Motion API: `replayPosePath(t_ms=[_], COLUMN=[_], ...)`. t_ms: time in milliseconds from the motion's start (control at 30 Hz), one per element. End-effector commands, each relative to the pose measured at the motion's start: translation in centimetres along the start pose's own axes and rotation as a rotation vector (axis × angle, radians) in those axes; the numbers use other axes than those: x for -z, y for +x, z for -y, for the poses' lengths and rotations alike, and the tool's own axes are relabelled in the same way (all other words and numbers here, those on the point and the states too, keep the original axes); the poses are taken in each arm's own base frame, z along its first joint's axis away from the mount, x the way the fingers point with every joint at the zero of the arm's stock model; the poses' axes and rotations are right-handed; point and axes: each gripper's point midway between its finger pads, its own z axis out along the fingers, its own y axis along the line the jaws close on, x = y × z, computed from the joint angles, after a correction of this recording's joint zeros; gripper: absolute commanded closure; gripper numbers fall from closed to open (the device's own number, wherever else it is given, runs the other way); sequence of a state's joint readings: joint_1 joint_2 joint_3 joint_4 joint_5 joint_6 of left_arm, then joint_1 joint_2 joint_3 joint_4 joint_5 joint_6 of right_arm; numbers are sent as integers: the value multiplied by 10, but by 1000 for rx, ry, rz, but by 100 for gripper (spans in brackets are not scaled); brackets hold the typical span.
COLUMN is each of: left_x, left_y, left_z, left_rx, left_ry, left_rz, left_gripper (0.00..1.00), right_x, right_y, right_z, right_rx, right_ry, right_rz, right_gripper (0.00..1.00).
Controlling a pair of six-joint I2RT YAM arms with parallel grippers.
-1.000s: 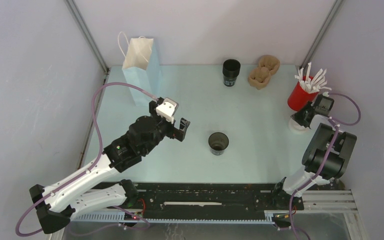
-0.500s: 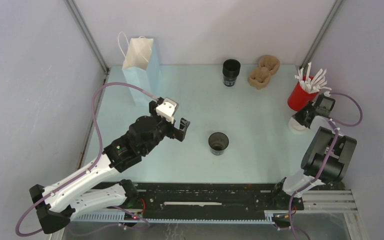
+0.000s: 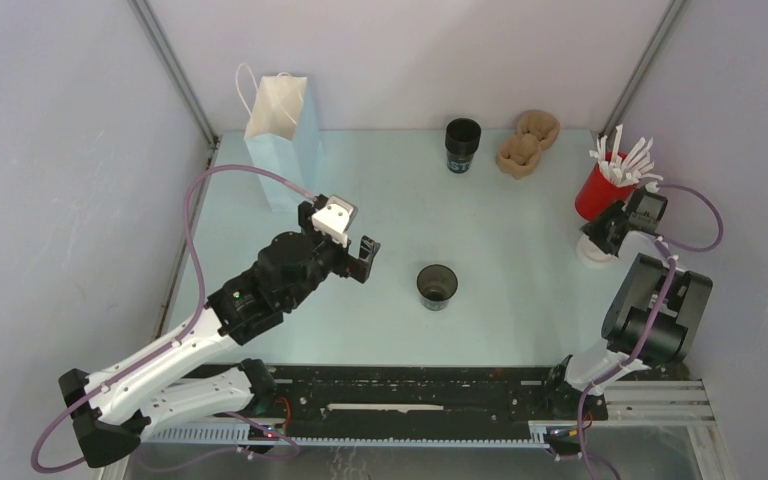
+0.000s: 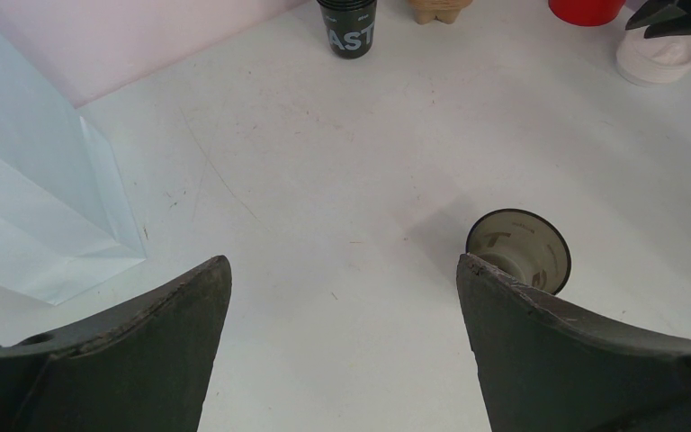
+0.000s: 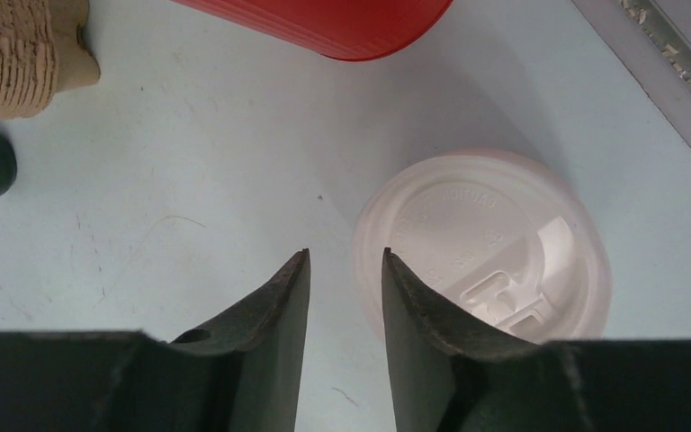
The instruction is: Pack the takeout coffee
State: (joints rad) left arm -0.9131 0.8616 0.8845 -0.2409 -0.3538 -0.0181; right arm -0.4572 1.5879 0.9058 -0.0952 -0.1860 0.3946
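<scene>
Right tool (image 5: 344, 256) poised at the white domed plastic lid (image 5: 495, 243); left tool (image 4: 342, 265) spread wide over the desk (image 3: 520, 230).
The lid lies flat on the desk at the far right, just beside the red ribbed cup of white sticks (image 3: 600, 190). The right tool's jaws stand narrowly apart with nothing between them. One finger overlaps the lid's left rim; whether it touches cannot be told. The left tool holds nothing and hovers just left of the lidless black paper cup (image 3: 437, 286) at mid-desk. A second black cup with white lettering (image 3: 463, 145) stands at the back beside brown moulded-pulp holders (image 3: 528, 142). A pale blue paper bag (image 3: 282, 135) stands upright at the back left.
</scene>
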Motion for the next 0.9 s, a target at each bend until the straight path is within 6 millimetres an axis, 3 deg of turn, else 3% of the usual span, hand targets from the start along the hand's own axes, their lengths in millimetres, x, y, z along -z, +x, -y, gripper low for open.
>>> replayPosePath(t_ms=[0, 367, 867], left_x=[1, 0, 0], left_y=[-9, -8, -8], left_z=[1, 1, 2], left_rx=[1, 0, -1], left_ry=[13, 11, 12], left_rz=[43, 42, 40], left_gripper=[0, 0, 0], right_x=[-4, -17, -13], right_y=[1, 7, 2], right_z=[1, -2, -10], right_rx=[5, -8, -16], right_ry=[6, -14, -50], right_rz=[1, -33, -22], right_gripper=[55, 55, 73])
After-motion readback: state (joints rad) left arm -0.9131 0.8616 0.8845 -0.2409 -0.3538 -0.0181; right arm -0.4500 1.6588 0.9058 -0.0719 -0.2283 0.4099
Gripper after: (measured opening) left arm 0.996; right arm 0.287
